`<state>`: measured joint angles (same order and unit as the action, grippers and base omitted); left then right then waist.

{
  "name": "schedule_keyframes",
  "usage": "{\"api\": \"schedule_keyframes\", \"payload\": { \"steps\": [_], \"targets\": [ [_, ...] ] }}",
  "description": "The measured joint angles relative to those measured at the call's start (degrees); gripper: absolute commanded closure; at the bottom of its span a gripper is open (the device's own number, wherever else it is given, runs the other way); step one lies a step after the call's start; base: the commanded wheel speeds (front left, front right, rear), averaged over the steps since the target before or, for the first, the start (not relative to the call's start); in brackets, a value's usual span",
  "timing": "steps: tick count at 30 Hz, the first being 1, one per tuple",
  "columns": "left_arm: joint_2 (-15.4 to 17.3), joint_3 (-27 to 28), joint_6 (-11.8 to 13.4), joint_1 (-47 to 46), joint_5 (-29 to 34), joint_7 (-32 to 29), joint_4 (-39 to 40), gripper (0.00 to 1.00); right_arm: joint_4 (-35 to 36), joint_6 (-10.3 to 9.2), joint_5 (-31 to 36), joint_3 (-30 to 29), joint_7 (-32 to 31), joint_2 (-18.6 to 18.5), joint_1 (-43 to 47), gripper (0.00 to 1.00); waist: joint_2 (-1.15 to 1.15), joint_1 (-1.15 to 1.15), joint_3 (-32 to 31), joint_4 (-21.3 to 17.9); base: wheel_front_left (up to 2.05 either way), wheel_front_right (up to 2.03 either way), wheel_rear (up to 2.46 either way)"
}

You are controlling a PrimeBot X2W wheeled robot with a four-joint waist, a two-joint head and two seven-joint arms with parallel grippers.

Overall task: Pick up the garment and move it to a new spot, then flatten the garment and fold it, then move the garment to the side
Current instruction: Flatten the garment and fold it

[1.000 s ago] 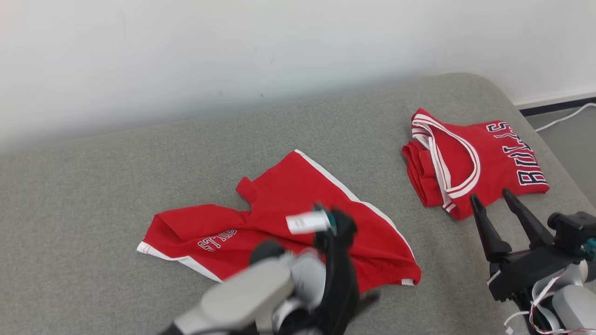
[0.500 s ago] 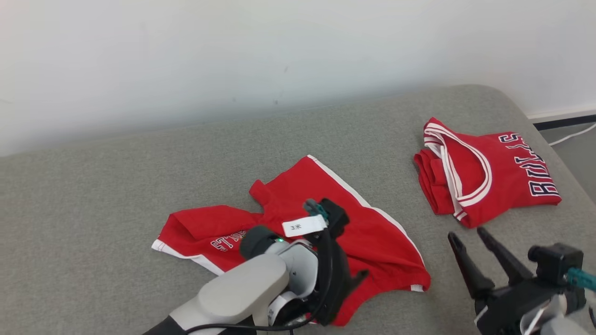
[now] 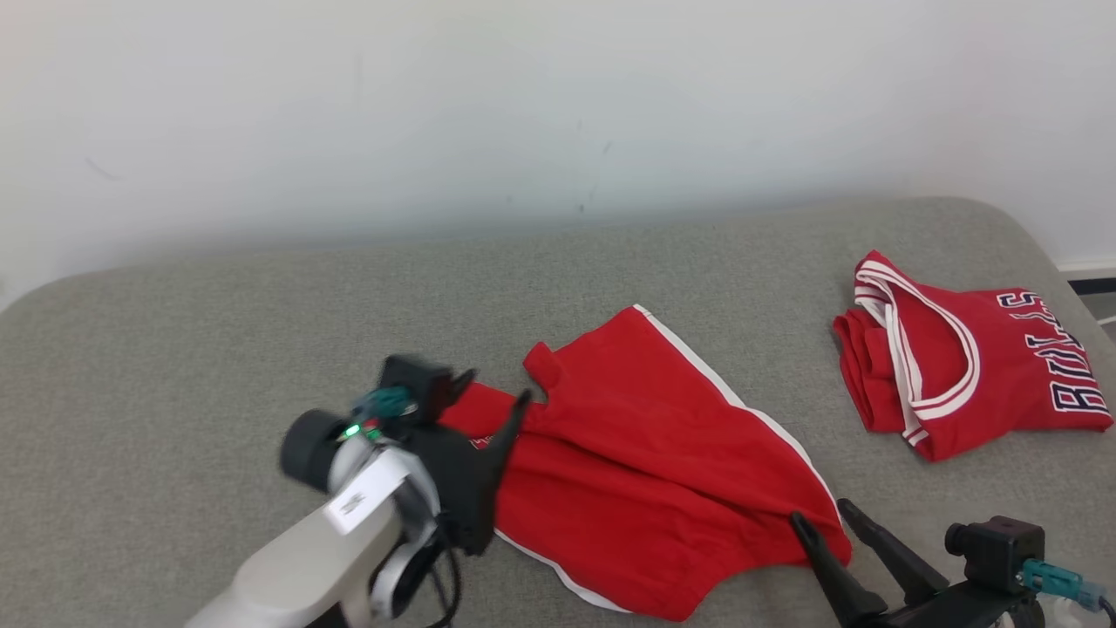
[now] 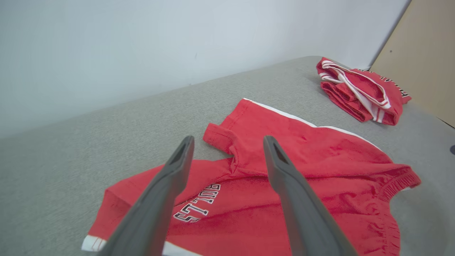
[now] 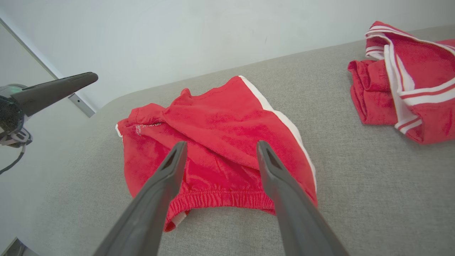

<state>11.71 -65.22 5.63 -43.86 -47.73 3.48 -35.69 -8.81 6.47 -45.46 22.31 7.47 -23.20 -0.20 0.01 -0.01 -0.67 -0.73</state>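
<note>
**Item 1 – shorts** (image 3: pixel 663 471): red, white side stripe, lettering (image 4: pixel 197 208) on one leg. Lay rumpled at mid-cushion, one leg lapped over the other, waistband (image 5: pixel 220 197) toward robot's near R. Not lifted, not flat.

**Item 2 – L gripper** (image 4: pixel 227 138): jaws apart, nothing held. Hung over the leg end, nr the lettering; no contact w/ cloth evident.

**Item 3 – R gripper** (image 5: pixel 221 143): jaws apart, nothing held. Tips aimed at the waistband; whether they touched it couldn't be told.

**Item 4 – jersey** (image 3: pixel 959 366): red, folded, well apart at cushion's R end.

**Item 5 – cushion** (image 3: pixel 218 331): grey fabric, bore both pieces; pale wall (image 3: pixel 523 105) behind.

**Risk notes (judged):**
- Pinch prob. caught top layer only, since legs overlapped; shorts would then hang twisted, harder to flatten.
- Elastic waistband bunched thick; a shallow bite there might slip mid-carry.
- Uneven lift btw the two grippers could drag cloth along the cushion and add creases.
- New spot chosen too far R would likely knock the jersey out of its fold.
</note>
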Motion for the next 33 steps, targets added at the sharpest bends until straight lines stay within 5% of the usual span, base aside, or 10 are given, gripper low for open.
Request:
{"api": "schedule_keyframes", "payload": {
  "steps": [9, 15, 33],
  "targets": [
    [7.7, 5.7, 1.0, 6.8, -0.7, 9.3, 1.8, 0.0, 2.9, 0.11, -1.9, 2.4, -2.8, 0.1, 3.8, 0.0, 0.0, 0.0, -0.8, 2.3, 0.0, 0.0, 0.0],
    [13.4, 10.9, 1.5, 10.4, -1.3, 10.3, 3.7, 0.0, 3.9, 0.18, -3.0, 4.4, -5.2, 0.2, 4.5, 0.0, 0.0, 0.0, -0.9, 3.2, 0.0, 0.0, 0.0],
    [11.5, 24.3, 1.5, 16.6, 4.6, 10.9, 11.1, 0.0, -2.0, -2.46, -4.0, 5.8, -9.2, 3.6, 3.3, 0.0, 0.0, 0.01, 1.0, 8.4, 0.0, 0.0, 0.0]
  ]
}}
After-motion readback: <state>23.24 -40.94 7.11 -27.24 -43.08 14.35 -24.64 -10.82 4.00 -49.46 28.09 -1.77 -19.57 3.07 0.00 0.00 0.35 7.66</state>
